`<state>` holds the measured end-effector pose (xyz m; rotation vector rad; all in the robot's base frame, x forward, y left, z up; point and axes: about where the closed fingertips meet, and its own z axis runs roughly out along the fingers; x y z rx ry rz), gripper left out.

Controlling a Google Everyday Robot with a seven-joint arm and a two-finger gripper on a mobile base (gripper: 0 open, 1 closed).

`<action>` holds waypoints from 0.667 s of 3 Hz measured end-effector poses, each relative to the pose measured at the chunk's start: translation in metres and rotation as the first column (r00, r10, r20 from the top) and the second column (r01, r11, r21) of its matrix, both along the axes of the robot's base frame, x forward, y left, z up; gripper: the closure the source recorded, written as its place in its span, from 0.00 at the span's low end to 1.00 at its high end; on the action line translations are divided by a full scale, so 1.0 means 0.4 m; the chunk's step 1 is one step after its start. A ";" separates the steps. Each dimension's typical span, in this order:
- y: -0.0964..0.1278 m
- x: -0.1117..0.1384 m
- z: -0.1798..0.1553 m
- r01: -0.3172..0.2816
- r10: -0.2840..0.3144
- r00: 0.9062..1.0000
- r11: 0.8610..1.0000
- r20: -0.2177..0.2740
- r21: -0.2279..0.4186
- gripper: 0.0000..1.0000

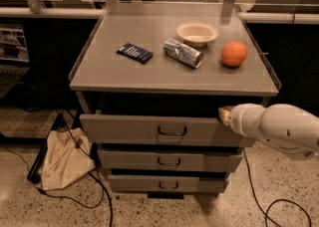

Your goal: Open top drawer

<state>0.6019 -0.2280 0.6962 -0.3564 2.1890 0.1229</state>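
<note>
The top drawer (124,129) is the widest of three grey drawers under the grey cabinet top, with a small dark loop handle (172,131) at its middle. It stands slightly pulled out, with a dark gap above its front. My gripper (226,115), at the end of a white arm (279,129) coming in from the right, is at the top right corner of the drawer front, touching or just at its upper edge.
On the cabinet top (124,71) lie a dark packet (134,53), a silver can on its side (183,53), a white bowl (197,33) and an orange (234,54). Two narrower drawers (169,161) sit below. A beige bag (62,159) and cables lie on the floor at left.
</note>
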 end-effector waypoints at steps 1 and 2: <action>-0.060 -0.094 0.004 0.011 -0.010 0.995 1.000 -0.104 0.013 1.00; -0.060 -0.094 0.004 0.011 -0.009 0.995 1.000 -0.104 0.013 1.00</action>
